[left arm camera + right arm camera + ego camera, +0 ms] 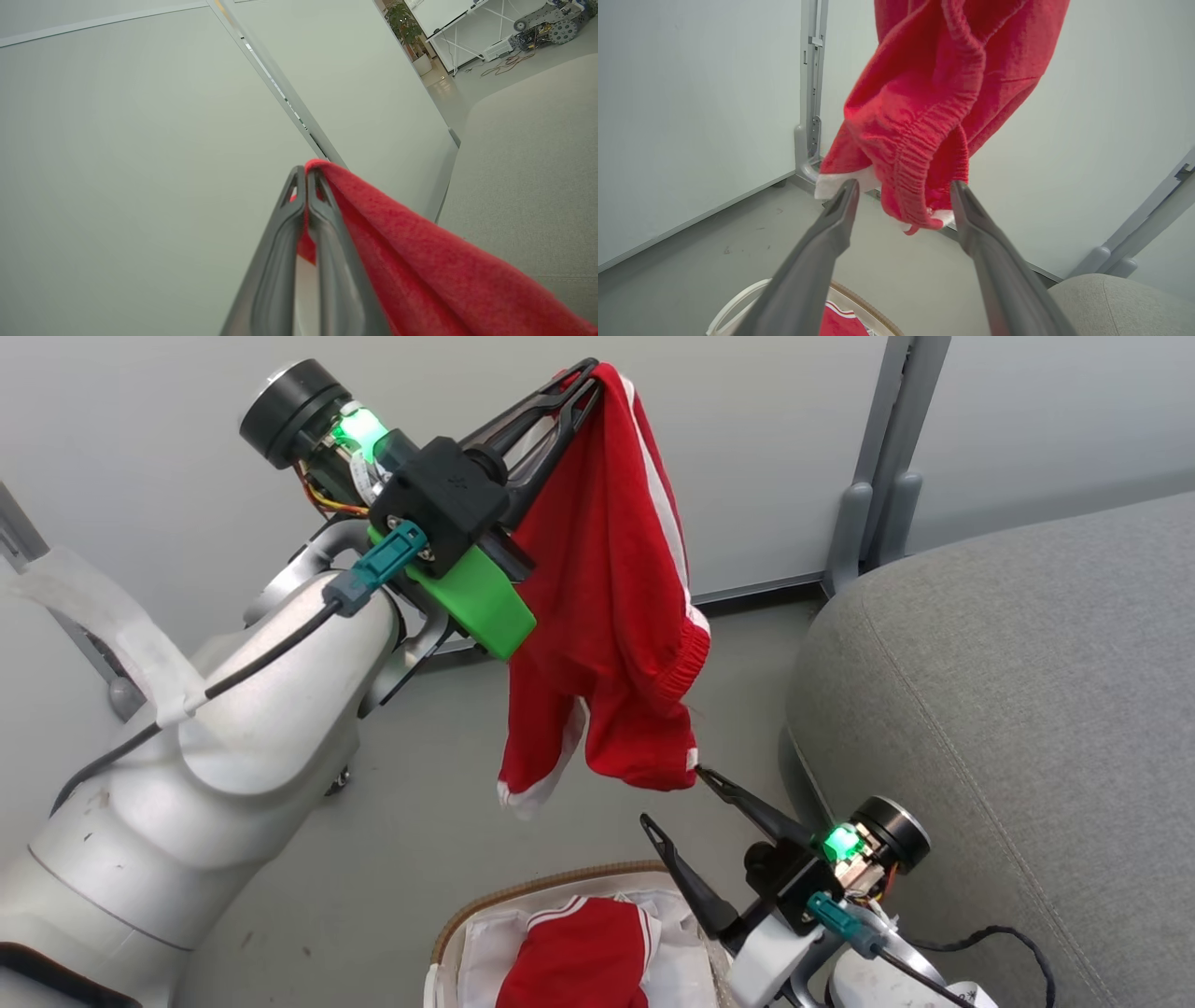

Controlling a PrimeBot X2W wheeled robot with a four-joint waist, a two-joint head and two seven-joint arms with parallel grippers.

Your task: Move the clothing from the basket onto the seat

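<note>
L gripper (583, 378) clamped on red shorts (607, 616), held high, hanging free above floor (420, 784); R gripper (672, 796) spread wide, gripping nothing, tips just under the hem; second red garment (579, 961) lies in basket (523, 894) below; grey seat (1008, 691) to robot's right; wall panel (747, 448) w/ metal post (878, 476) close behind.

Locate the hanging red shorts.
Head view, upper middle: the red shorts hang from the left gripper, higher than the basket, left of the grey sofa.
</note>
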